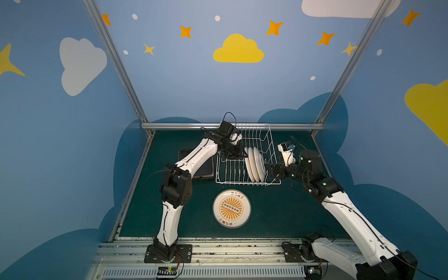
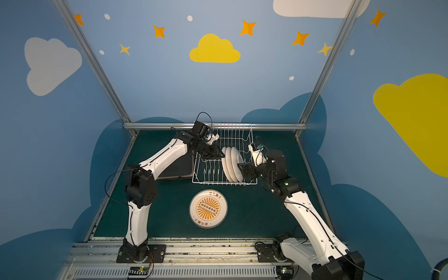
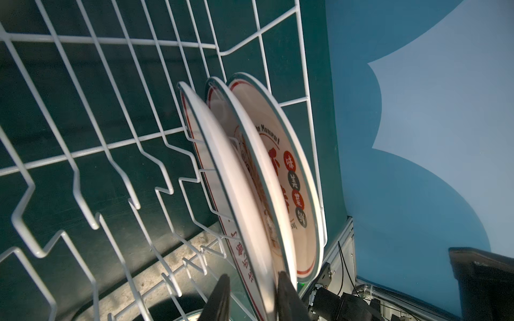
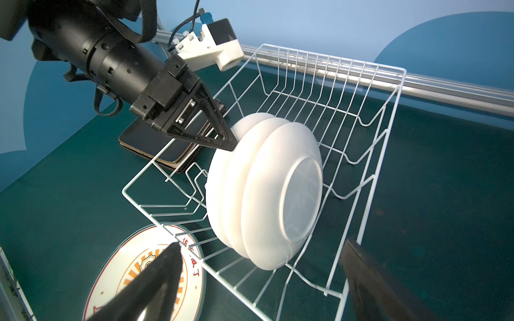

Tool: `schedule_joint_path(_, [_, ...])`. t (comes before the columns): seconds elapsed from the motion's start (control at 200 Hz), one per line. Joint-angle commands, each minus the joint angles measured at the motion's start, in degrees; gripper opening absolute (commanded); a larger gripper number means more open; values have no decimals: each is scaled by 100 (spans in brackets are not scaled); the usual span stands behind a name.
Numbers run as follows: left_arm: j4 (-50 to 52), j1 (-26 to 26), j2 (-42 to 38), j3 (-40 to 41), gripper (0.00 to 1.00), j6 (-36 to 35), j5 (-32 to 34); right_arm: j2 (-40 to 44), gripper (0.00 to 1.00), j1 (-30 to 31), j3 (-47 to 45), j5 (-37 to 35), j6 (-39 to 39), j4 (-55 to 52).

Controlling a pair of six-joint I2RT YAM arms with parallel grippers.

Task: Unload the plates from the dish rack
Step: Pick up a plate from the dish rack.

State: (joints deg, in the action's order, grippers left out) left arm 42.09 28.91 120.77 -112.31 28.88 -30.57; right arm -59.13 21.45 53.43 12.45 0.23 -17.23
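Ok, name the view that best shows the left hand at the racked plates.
Left wrist view: the left hand straddles the nearest round plate's rim, a gap beside one finger. The right wrist view shows it side-on; both top views show only a small dark tip at the plates.

**Three plates on edge in the rack, a finger at the far rim**

We see the dish rack (image 4: 319, 83), white wire, sitting on the green table (image 4: 445, 194). Three round white plates (image 4: 264, 189) stand on edge in it, close together, their plain undersides toward us. The left gripper (image 4: 232, 144) reaches in from the far side, its black tip at the rim of the farthest plate; we cannot tell whether it clamps. Beyond it a stack of dark square plates (image 4: 150, 139) lies flat beside the rack. Nearer us, a round plate with an orange print (image 4: 133, 266) lies face up just outside the rack. The right gripper (image 4: 261, 243) has its fingers (image 4: 155, 280) spread wide, gripping nothing.
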Motion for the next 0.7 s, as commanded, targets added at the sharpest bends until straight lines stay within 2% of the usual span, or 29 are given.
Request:
schedule_joint_path(0.0, [129, 12, 144, -125, 27, 75, 42, 34, 90, -31, -43, 12, 39, 106])
schedule_joint_path(0.175, [45, 53, 259, -141, 25, 267, 53, 25, 90, -36, -26, 21, 21, 65])
schedule_joint_path(0.636, [-246, 52, 353, -91, 10, 855, 77, 121, 90, -80, -78, -20, 12, 60])
schedule_joint_path(0.696, [-296, 45, 362, -104, 6, 910, 92, 130, 90, -89, -87, -25, 6, 88])
